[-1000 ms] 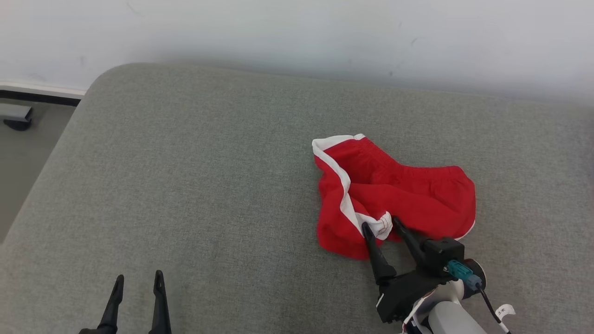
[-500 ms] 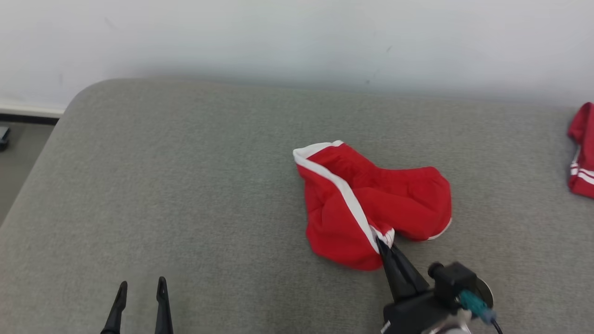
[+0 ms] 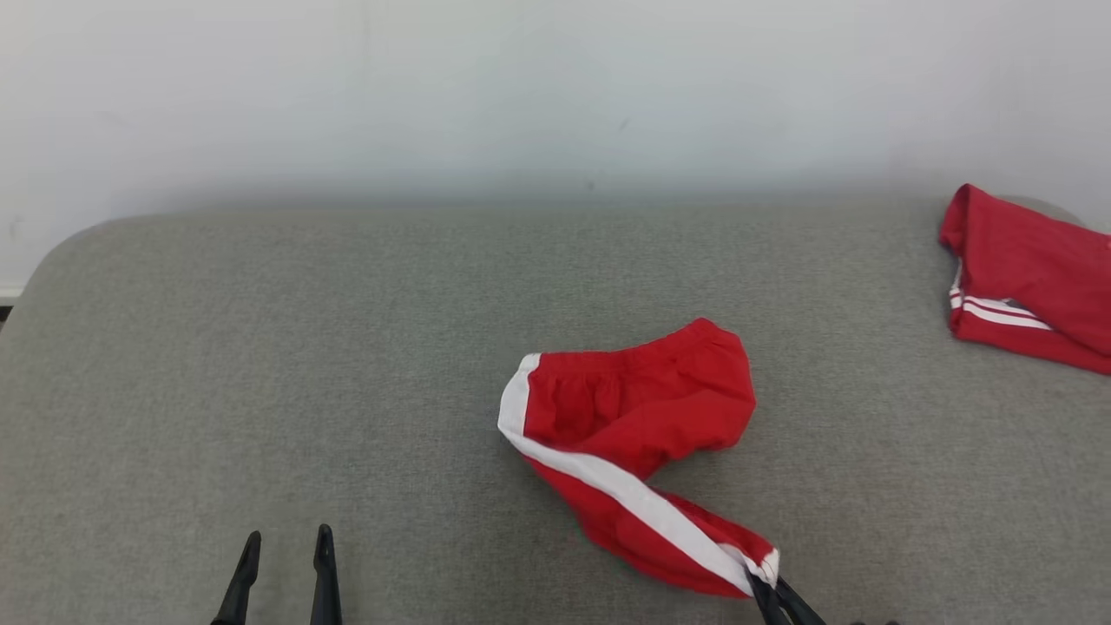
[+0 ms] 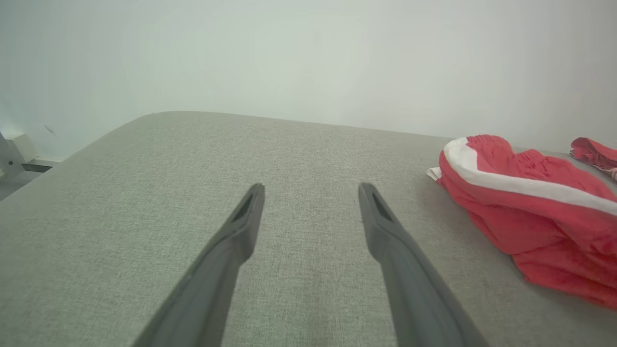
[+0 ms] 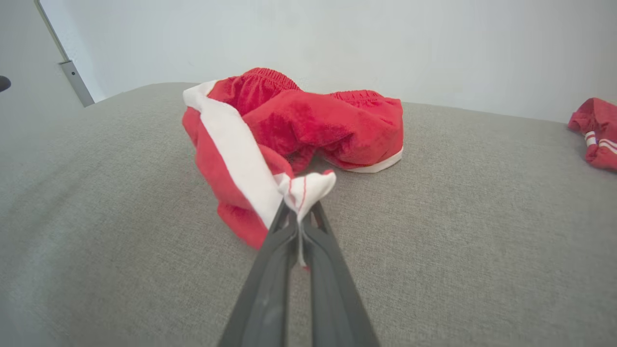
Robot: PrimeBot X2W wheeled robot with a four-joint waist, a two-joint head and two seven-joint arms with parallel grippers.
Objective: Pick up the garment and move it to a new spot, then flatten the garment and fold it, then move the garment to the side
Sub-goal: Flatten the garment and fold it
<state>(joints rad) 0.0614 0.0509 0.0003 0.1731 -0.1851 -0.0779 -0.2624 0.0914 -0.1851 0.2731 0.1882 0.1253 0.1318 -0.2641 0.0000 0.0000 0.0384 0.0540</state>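
The garment (image 3: 634,417) is a pair of red shorts with a white side stripe, lying crumpled on the grey cushion (image 3: 347,365), stretched toward the lower right. My right gripper (image 3: 768,590) is shut on its white hem corner at the bottom edge of the head view. In the right wrist view, the right gripper (image 5: 301,212) pinches that white corner, with the garment (image 5: 308,120) trailing beyond it. My left gripper (image 3: 286,542) stands open at the lower left, well left of the garment. The left wrist view shows the left gripper (image 4: 311,190) holding nothing, with the garment (image 4: 530,202) to its right.
A second red garment with white stripes (image 3: 1033,278) lies at the cushion's far right edge, also seen as a red garment (image 5: 595,132) in the right wrist view. A pale wall (image 3: 555,87) runs behind the cushion. Bare cushion spreads left of the shorts.
My right gripper has shut on the garment's white hem corner and pulled it toward me, stretching the shorts out. The head camera has turned right, bringing the second red garment into view.
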